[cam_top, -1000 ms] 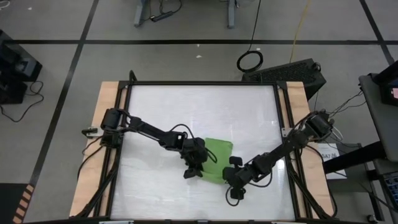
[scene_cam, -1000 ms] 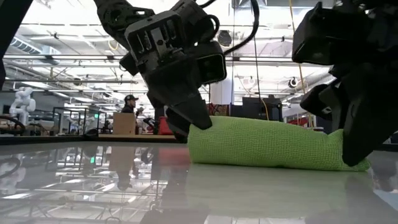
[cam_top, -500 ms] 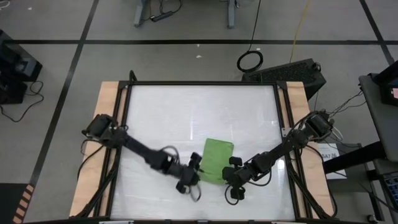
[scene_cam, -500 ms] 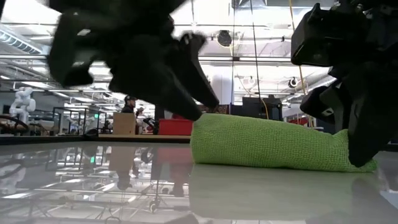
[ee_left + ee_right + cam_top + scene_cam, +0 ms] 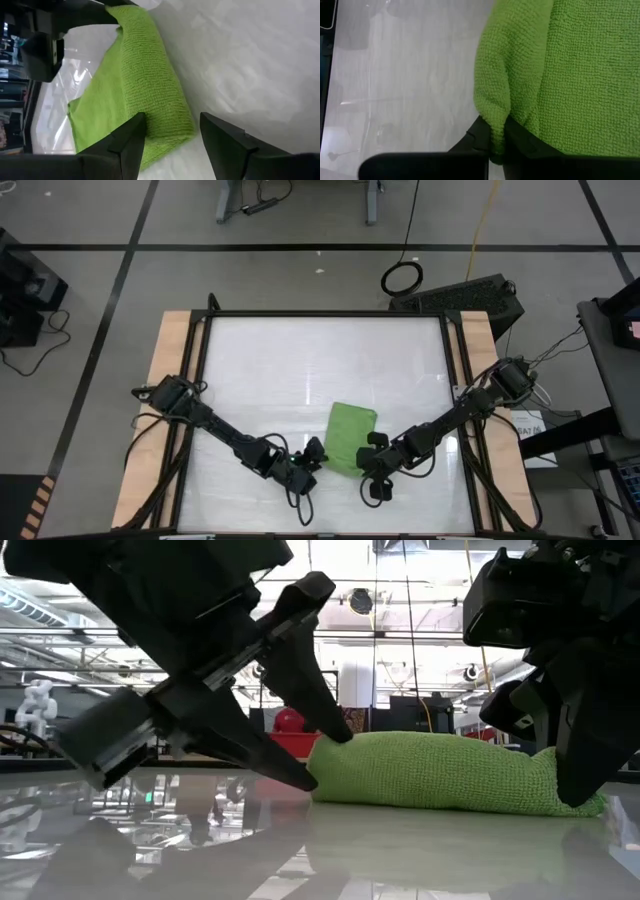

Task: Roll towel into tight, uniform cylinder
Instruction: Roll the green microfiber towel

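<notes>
Left gripper (image 5: 312, 457) turned, jaws spread at towel (image 5: 351, 437) | right gripper (image 5: 371, 464) pinching towel edge, tips hidden

Plain lime-green towel (image 5: 350, 436), white table (image 5: 300, 370)

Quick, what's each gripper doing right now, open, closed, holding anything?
Left gripper: open, fingers spread at one end of the small lime-green cloth towel, not clamped on it.
Right gripper: shut on the towel's other end, pinching a fold.
</notes>
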Controlling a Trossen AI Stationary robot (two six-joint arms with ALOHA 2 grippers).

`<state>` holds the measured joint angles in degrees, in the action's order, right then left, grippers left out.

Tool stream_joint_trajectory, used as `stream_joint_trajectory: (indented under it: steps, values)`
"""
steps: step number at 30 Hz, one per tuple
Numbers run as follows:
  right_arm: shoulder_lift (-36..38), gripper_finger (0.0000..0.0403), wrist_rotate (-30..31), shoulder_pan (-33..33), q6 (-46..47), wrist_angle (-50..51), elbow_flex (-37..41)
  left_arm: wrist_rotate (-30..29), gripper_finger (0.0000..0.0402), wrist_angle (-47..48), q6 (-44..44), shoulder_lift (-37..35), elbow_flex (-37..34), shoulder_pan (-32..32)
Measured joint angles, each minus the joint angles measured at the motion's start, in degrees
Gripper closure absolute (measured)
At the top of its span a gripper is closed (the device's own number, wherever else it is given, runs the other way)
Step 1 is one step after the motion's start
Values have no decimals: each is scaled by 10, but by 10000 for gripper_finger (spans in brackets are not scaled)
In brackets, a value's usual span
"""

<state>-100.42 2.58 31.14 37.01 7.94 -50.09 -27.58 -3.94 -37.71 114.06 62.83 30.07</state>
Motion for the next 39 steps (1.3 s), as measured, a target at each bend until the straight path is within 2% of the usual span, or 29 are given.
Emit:
stream_joint_trajectory:
  steps: [5, 11, 14, 17, 22, 25, 27, 31, 33, 36, 39]
  values:
    - [0, 390, 0, 0, 0, -1, 0, 9, 206, 4, 3, 3, 0, -19]
    - [0, 390, 0, 0, 0, -3, 0, 124, 206, 35, 86, 0, 2, -56]
    - [0, 389, 0, 0, 0, -4, 0, 164, 218, 39, 105, 0, 2, -68]
    - [0, 389, 0, 0, 0, -4, 0, 184, 257, 40, 118, 0, 2, -78]
    - [1, 389, 0, 0, -4, -5, 0, 236, 369, 41, 119, 0, 2, -94]
    - [9, 389, -1, 1, -13, -5, 0, 269, 388, 36, 125, 1, 1, -105]
    - [18, 389, -1, 2, -22, 0, 0, 311, 387, 30, 151, 1, 1, -118]
    - [34, 389, 1, 2, -37, 13, 0, 448, 393, 27, 231, 3, 1, -153]
    - [41, 389, 3, 1, -40, 19, 0, 499, 393, 28, 263, 3, 1, -164]
    - [51, 389, 7, 1, -46, 36, 0, 550, 394, 23, 302, 4, 0, -174]
    - [54, 389, 7, 1, -37, 57, 0, 576, 394, 8, 347, 5, 0, -184]
